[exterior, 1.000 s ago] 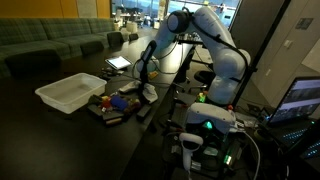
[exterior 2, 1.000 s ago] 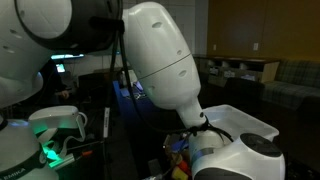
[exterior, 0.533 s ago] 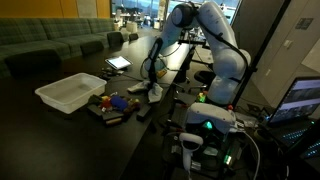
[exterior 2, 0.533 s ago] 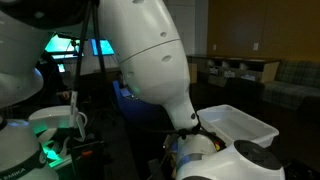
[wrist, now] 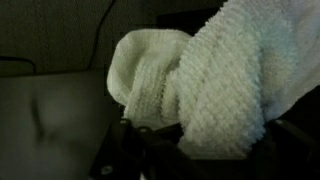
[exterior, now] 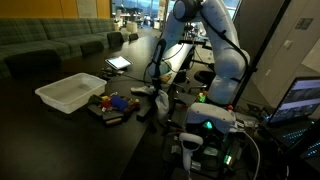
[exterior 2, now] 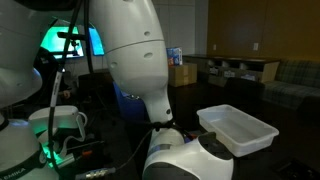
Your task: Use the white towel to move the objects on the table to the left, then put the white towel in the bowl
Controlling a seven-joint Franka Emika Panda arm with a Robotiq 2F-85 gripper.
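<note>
In an exterior view my gripper (exterior: 158,86) is shut on the white towel (exterior: 160,97), which lies at the edge of the dark table, to the right of a cluster of small coloured objects (exterior: 117,102). The white bowl, a rectangular tub (exterior: 70,92), stands left of the objects and also shows in an exterior view (exterior 2: 238,131). In the wrist view the bunched white towel (wrist: 215,80) fills most of the picture and the dark jaws (wrist: 200,150) show at the bottom.
A dark flat block (exterior: 112,116) lies at the front of the object cluster. A tablet (exterior: 118,63) lies further back on the table. The robot's base and electronics with green lights (exterior: 205,125) stand at the right. The arm's body (exterior 2: 150,70) blocks much of an exterior view.
My gripper has moved to the right with the towel, away from the coloured objects. The objects and the tub have stayed where they were.
</note>
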